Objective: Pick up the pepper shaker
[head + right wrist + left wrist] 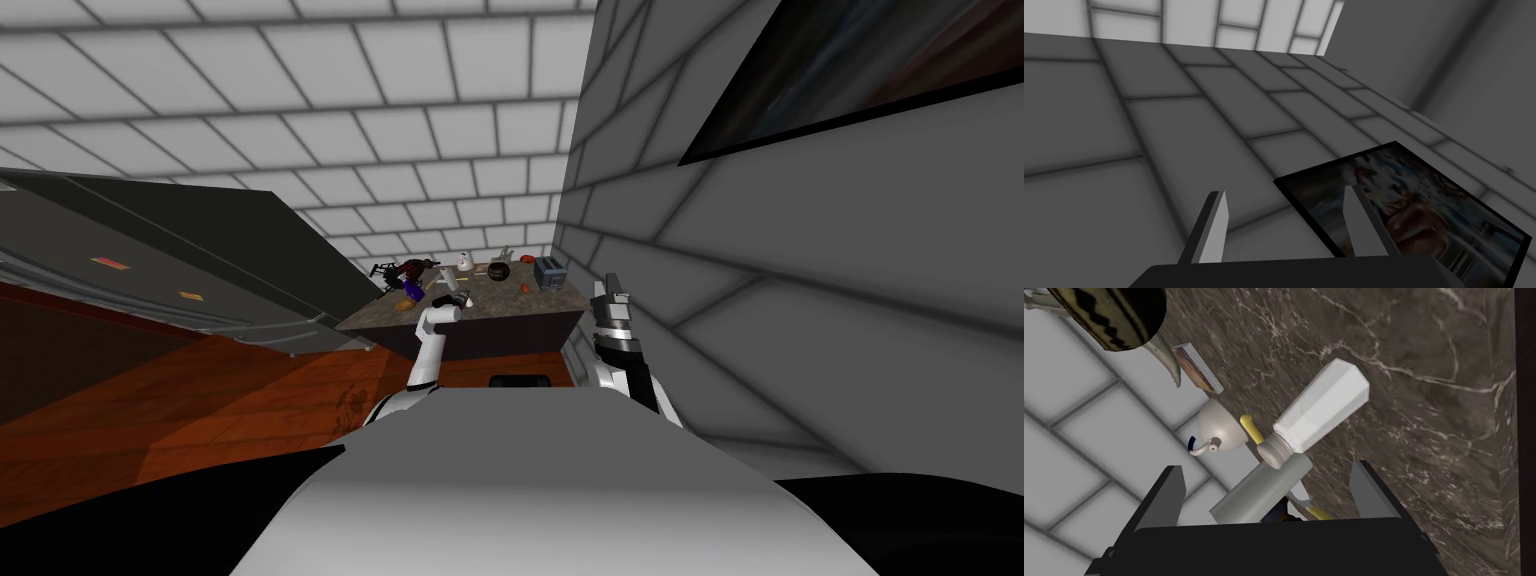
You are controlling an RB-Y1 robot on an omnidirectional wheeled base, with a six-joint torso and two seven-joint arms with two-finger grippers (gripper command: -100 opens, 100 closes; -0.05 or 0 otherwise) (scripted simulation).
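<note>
The pepper shaker (1319,413) is a white faceted bottle with a grey-beige cap, standing on the dark marbled counter (1424,438). A plain grey cylinder (1261,490) stands behind it, farther from my hand. My left gripper (1269,488) hovers above both, open, with nothing between its fingers (1166,498) and the shaker just beyond the tips. In the head view the left gripper (452,303) is over the counter's (500,310) near left part. My right gripper (608,300) is raised by the right-hand wall, open and holding nothing.
A white kettle (1216,430), a yellow-handled utensil (1251,428) and a flat sponge-like block (1196,368) lie toward the tiled wall. A dark striped round object (1109,313) is beyond. A toaster (548,271) and a dark bowl (498,271) stand at the counter's back.
</note>
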